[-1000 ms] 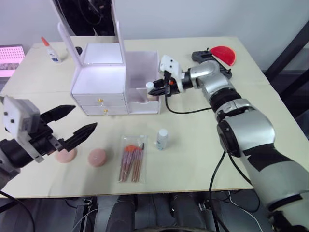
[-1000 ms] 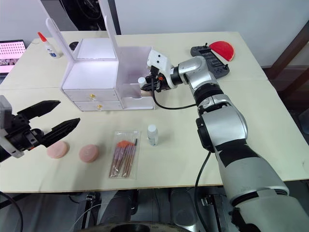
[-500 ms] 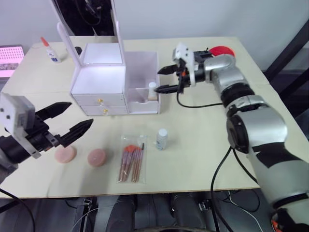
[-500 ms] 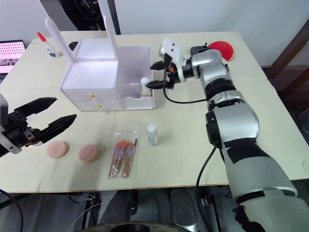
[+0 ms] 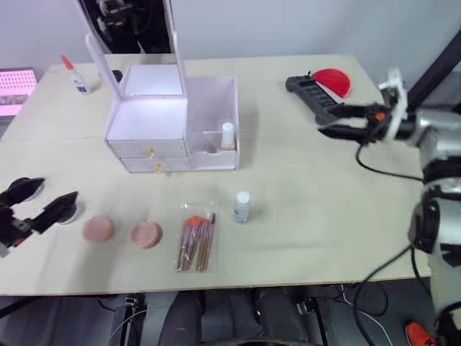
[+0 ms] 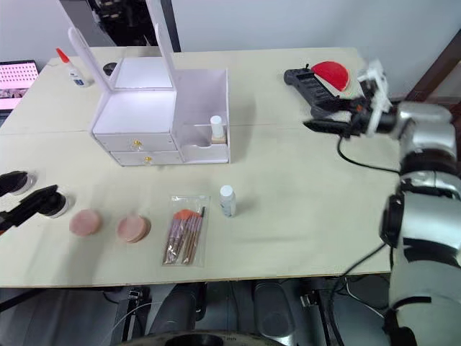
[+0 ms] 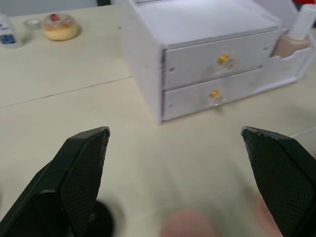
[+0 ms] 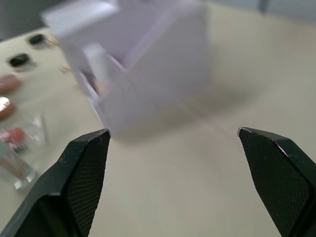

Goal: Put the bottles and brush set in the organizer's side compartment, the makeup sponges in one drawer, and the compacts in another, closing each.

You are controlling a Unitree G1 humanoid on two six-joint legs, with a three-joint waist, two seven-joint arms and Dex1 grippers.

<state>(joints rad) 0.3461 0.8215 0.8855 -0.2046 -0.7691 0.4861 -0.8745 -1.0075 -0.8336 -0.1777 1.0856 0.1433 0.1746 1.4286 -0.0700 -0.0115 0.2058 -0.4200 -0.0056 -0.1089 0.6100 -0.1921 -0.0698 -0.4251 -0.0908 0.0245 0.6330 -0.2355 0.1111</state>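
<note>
The white organizer [image 5: 173, 119] stands at the back left with both drawers [image 7: 217, 61] shut. One bottle [image 5: 227, 135] stands upright in its side compartment. A small white-capped bottle [image 5: 242, 207] and the bagged brush set [image 5: 197, 245] lie in front of it. Two pink makeup sponges [image 5: 96, 230] [image 5: 145, 234] rest left of the brushes. Two dark round compacts lie by my left gripper [image 5: 57, 191], which is open at the far left edge. My right gripper [image 5: 320, 120] is open and empty, far right of the organizer.
A black controller [image 5: 308, 86] and a red half-round object [image 5: 333, 81] sit at the back right, just behind my right gripper. A glue bottle [image 5: 75, 76] stands at the back left. The organizer's mirror lid [image 5: 175, 36] stands upright.
My right gripper opened, left the bottle standing in the side compartment and drew back far to the right. My left arm pulled back toward the left edge, uncovering the dark compacts.
</note>
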